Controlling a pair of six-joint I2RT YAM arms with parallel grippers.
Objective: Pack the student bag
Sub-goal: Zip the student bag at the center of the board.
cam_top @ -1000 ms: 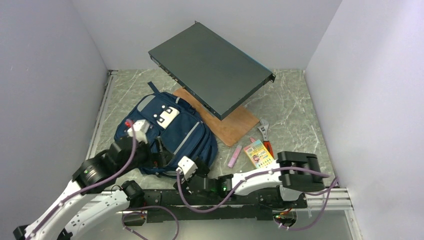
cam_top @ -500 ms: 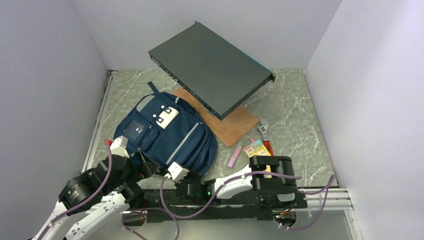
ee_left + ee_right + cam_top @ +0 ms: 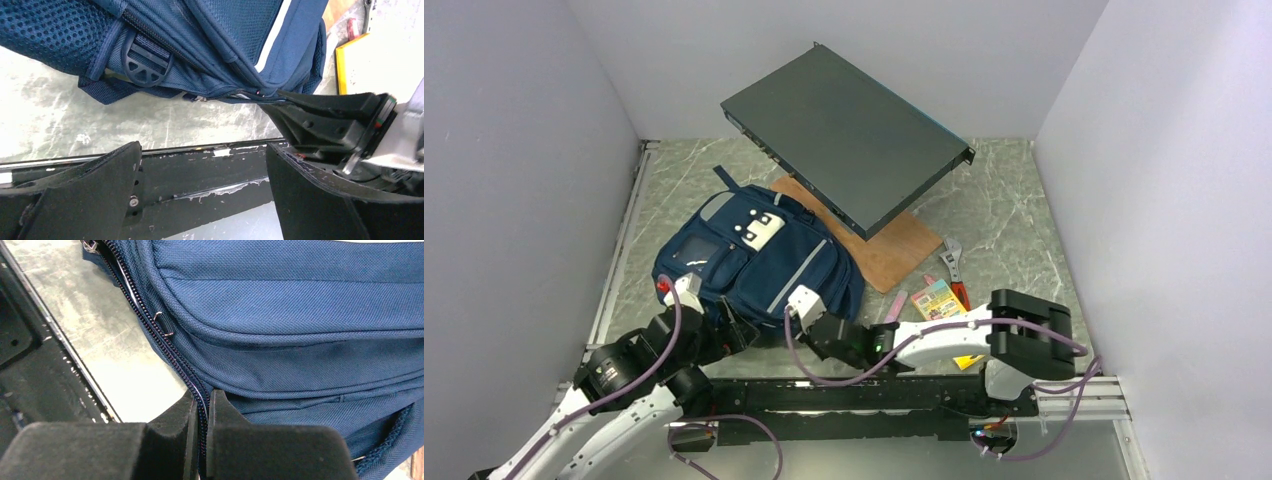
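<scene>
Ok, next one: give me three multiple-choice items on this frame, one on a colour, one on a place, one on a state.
1. What colour are the stripes on the navy blue fabric backpack?
A. red
B. yellow
C. light grey

2. Where is the flat wooden board?
A. on the backpack
B. under the tilted dark grey metal case
C. in a gripper

3. How is the right gripper?
A. shut on the backpack's zip seam
B. wide open
C. holding a wrench

Answers: C, pale bands cross the bag's front; B, the case leans over the board; A, its fingers pinch the zip line.
</scene>
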